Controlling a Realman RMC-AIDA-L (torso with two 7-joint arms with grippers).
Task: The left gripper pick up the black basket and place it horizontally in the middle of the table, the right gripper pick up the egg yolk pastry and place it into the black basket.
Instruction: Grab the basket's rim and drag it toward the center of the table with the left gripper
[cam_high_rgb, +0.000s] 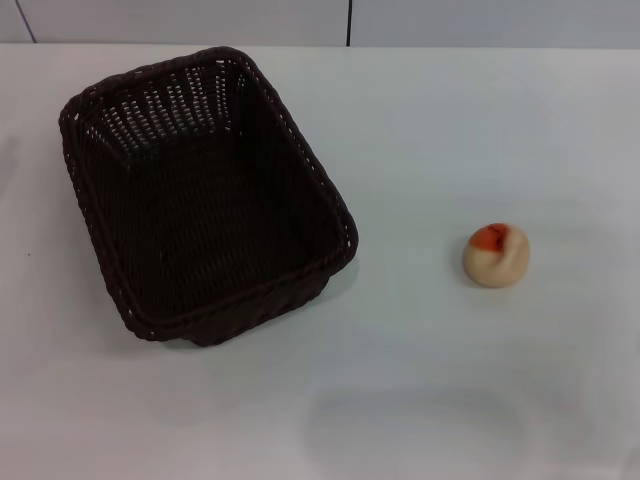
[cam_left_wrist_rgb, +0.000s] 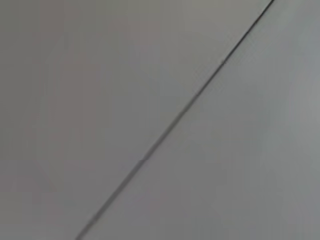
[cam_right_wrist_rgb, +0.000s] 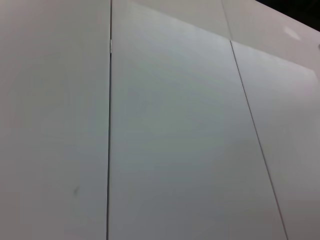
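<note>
The basket (cam_high_rgb: 205, 195) sits on the table (cam_high_rgb: 480, 130), its long axis skewed so that one short end lies toward the far edge and to the left, the other nearer the robot and to the right. The pastry (cam_high_rgb: 496, 255) rests on the table to the right of the basket, well apart from it, about level with the basket's near right corner. Behind the basket, past the table's far edge, stands a panelled wall (cam_high_rgb: 200, 20).

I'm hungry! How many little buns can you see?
1. The egg yolk pastry sits alone on the table, right of the black basket, which looks empty.
</note>
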